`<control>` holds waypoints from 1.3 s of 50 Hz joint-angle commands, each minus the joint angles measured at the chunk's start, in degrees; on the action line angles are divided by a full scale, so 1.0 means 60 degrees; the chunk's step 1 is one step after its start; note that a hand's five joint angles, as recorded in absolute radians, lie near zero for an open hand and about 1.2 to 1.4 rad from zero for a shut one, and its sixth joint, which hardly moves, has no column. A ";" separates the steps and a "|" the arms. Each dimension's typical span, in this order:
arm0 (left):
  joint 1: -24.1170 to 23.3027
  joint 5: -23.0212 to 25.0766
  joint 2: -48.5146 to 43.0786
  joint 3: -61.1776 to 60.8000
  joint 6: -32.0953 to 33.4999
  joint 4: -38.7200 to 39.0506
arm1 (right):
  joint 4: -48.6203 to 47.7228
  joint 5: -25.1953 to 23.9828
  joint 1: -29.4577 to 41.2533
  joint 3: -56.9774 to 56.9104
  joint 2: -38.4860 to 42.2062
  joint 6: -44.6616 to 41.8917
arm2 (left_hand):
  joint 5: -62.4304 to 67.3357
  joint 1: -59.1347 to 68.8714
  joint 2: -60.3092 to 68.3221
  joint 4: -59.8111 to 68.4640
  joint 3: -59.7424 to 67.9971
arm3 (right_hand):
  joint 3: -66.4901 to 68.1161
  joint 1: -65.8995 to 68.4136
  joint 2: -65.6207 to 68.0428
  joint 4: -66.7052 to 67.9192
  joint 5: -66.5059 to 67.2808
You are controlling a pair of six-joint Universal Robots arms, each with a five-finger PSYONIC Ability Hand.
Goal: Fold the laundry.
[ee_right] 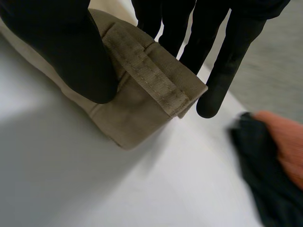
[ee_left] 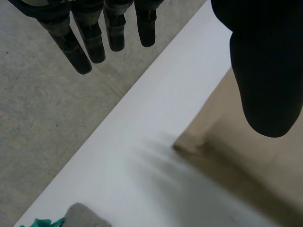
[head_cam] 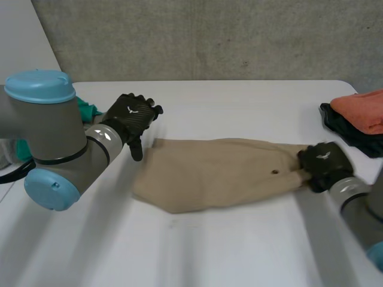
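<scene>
While one end is gripped, step: a fold of the beige cotton trousers (head_cam: 221,170) appears to be at its set-up.
Trousers: spread flat across the middle of the white table (head_cam: 239,251).
Right hand (head_cam: 323,162): clamped on the waistband (ee_right: 151,75), near the right edge.
Left hand (head_cam: 130,116): held wide, empty, above the opposite end.
Next move: the free end probably needs to be grasped first.

The white counter (head_cam: 239,251) takes up the lower two thirds of the frame, and its far edge runs below a grey concrete wall (head_cam: 209,36). A tan garment (head_cam: 221,173) lies flat on it, stretched from centre-left to centre-right. A teal cloth (head_cam: 87,109) sits near the counter's left edge. At the far right a black cloth (head_cam: 344,128) lies on the counter with an orange cloth (head_cam: 365,110) on top.
</scene>
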 commanded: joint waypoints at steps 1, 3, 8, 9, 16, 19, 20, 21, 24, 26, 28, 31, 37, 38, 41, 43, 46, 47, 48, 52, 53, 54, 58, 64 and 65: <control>0.0053 -0.0007 0.0362 -0.0169 -0.0052 0.0104 | 0.1099 -0.1155 -0.2326 -0.0261 -0.0718 -0.0641 | -0.0377 -0.0271 -0.0255 -0.0263 -0.0356 | 0.2109 0.4406 0.2421 0.1961 0.2670; 0.0067 0.0008 0.0406 -0.0184 -0.0082 0.0105 | 0.1599 -0.1407 -0.2593 -0.0554 -0.0659 -0.1082 | -0.0404 -0.0299 -0.0283 -0.0290 -0.0384 | 0.2109 0.4406 0.2421 0.1961 0.2670; 0.0082 -0.0007 0.0582 -0.0228 -0.0243 0.0075 | 0.2655 -0.1832 -0.1809 -0.1491 -0.0615 -0.2881 | -0.0461 -0.0355 -0.0339 -0.0347 -0.0441 | 0.2109 0.4406 0.2421 0.1961 0.2670; 0.0082 -0.0007 0.0611 -0.0228 -0.0272 0.0061 | 0.2612 -0.1905 -0.1368 -0.1609 -0.0614 -0.3103 | -0.0461 -0.0355 -0.0339 -0.0347 -0.0441 | 0.2109 0.4406 0.2421 0.1961 0.2670; 0.0141 -0.0065 0.0933 -0.0345 -0.0594 0.0046 | 0.1266 -0.3559 0.1900 -0.1933 -0.0658 -0.4599 | -0.0496 -0.0390 -0.0374 -0.0382 -0.0476 | 0.2109 0.4406 0.2421 0.1961 0.2670; 0.0199 -0.0138 0.1167 -0.0447 -0.0697 0.0046 | 0.0754 -0.4742 0.3113 -0.1787 -0.0498 -0.5052 | -0.0496 -0.0390 -0.0374 -0.0382 -0.0476 | 0.2109 0.4406 0.2421 0.1961 0.2670; 0.0214 -0.0153 0.1226 -0.0477 -0.0726 0.0061 | 0.0694 -0.5038 0.3365 -0.1757 -0.0323 -0.5126 | -0.0496 -0.0390 -0.0374 -0.0382 -0.0476 | 0.2109 0.4406 0.2421 0.1961 0.2670; 0.0229 -0.0167 0.1285 -0.0506 -0.0741 0.0061 | 0.0621 -0.5244 0.3614 -0.1786 -0.0075 -0.5142 | -0.0496 -0.0390 -0.0374 -0.0382 -0.0476 | 0.2109 0.4406 0.2421 0.1961 0.2670; 0.0287 -0.0182 0.1461 -0.0580 -0.0785 0.0075 | 0.0576 -0.5481 0.4319 -0.2107 0.0775 -0.5244 | -0.0496 -0.0390 -0.0374 -0.0382 -0.0476 | 0.0801 0.3098 0.1113 0.0653 0.1362; 0.0302 -0.0182 0.1563 -0.0580 -0.0785 0.0061 | 0.0736 -0.4826 0.4538 -0.2501 0.1054 -0.5244 | -0.0496 -0.0390 -0.0374 -0.0382 -0.0476 | -0.8365 -0.6069 -0.8053 -0.8513 -0.7805; 0.0331 -0.0182 0.1607 -0.0536 -0.0785 0.0075 | 0.0941 -0.4078 0.4642 -0.2737 0.1027 -0.5128 | -0.0496 -0.0390 -0.0374 -0.0382 -0.0476 | -0.9557 -0.7261 -0.9245 -0.9705 -0.8997; 0.0375 -0.0182 0.1681 -0.0419 -0.0800 0.0105 | 0.1308 -0.2510 0.4731 -0.3104 0.0807 -0.3901 | -0.0496 -0.0390 -0.0374 -0.0382 -0.0476 | -0.9557 -0.7261 -0.9245 -0.9705 -0.8997; 0.0259 -0.0299 0.1477 0.0516 -0.0843 0.0178 | 0.1498 -0.0707 0.3943 -0.3310 -0.0932 0.1773 | -0.0496 -0.0390 -0.0374 -0.0382 -0.0476 | -0.9557 -0.7261 -0.9245 -0.9705 -0.8997; 0.0214 -0.0314 0.1389 0.0678 -0.0858 0.0178 | 0.1528 -0.0632 0.3794 -0.3339 -0.1082 0.2425 | -0.0496 -0.0390 -0.0374 -0.0382 -0.0476 | -0.9557 -0.7261 -0.9245 -0.9705 -0.8997; -0.0223 -0.0358 0.0907 0.1423 -0.0931 0.0105 | 0.1950 -0.0616 0.3151 -0.3456 -0.1318 0.3979 | -0.0496 -0.0390 -0.0374 -0.0382 -0.0476 | -0.9557 -0.7261 -0.9245 -0.9705 -0.8997; -0.0605 -0.0416 0.0481 0.1938 -0.0946 -0.0129 | 0.2506 -0.0748 0.2915 -0.3805 -0.1070 0.4116 | -0.0496 -0.0390 -0.0374 -0.0382 -0.0476 | -0.9557 -0.7261 -0.9245 -0.9705 -0.8997; -0.1176 -0.0636 -0.0032 0.2495 -0.0946 -0.0685 | 0.3430 -0.0836 0.2797 -0.4480 -0.0499 0.3853 | -0.0496 -0.0390 -0.0374 -0.0382 -0.0476 | -0.9557 -0.7261 -0.9245 -0.9705 -0.8997; -0.1337 -0.0709 -0.0149 0.2583 -0.0961 -0.0802 | 0.3708 -0.0822 0.2797 -0.4670 -0.0294 0.3751 | -0.0496 -0.0390 -0.0374 -0.0382 -0.0476 | -0.9557 -0.7261 -0.9245 -0.9705 -0.8997; -0.1484 -0.0797 -0.0237 0.2657 -0.0975 -0.0920 | 0.3972 -0.0807 0.2782 -0.4875 -0.0075 0.3663 | -0.0496 -0.0390 -0.0374 -0.0382 -0.0476 | -0.9557 -0.7261 -0.9245 -0.9705 -0.8997; -0.2172 -0.1397 -0.0794 0.2760 -0.1195 -0.1082 | 0.5334 -0.0866 0.2680 -0.5901 0.0907 0.3384 | -0.0496 -0.0390 -0.0374 -0.0382 -0.0476 | -0.9557 -0.7261 -0.9245 -0.9705 -0.8997; -0.2406 -0.1746 -0.0998 0.2673 -0.1355 -0.1082 | 0.5815 -0.0880 0.2650 -0.6265 0.1301 0.3369 | -0.0496 -0.0390 -0.0374 -0.0382 -0.0476 | -0.9557 -0.7261 -0.9245 -0.9705 -0.8997; -0.2495 -0.1967 -0.1116 0.2614 -0.1458 -0.1082 | 0.5979 -0.0895 0.2636 -0.6414 0.1479 0.3355 | -0.0496 -0.0390 -0.0374 -0.0382 -0.0476 | -0.9557 -0.7261 -0.9245 -0.9705 -0.8997; -0.2803 -0.2686 -0.1746 0.2307 -0.1868 -0.1067 | 0.6596 -0.1012 0.2577 -0.6869 0.2270 0.3325 | -0.0496 -0.0390 -0.0374 -0.0382 -0.0476 | -0.9557 -0.7261 -0.9245 -0.9705 -0.8997; -0.2833 -0.3097 -0.2770 0.2028 -0.2205 -0.1111 | 0.6524 -0.1144 0.2475 -0.6767 0.3192 0.2975 | -0.0496 -0.0390 -0.0374 -0.0382 -0.0476 | -0.9557 -0.7261 -0.9245 -0.9705 -0.8997; -0.2804 -0.3112 -0.2845 0.1999 -0.2206 -0.1111 | 0.6509 -0.1144 0.2460 -0.6738 0.3281 0.2901 | -0.0496 -0.0390 -0.0374 -0.0382 -0.0476 | -0.9557 -0.7261 -0.9245 -0.9705 -0.8997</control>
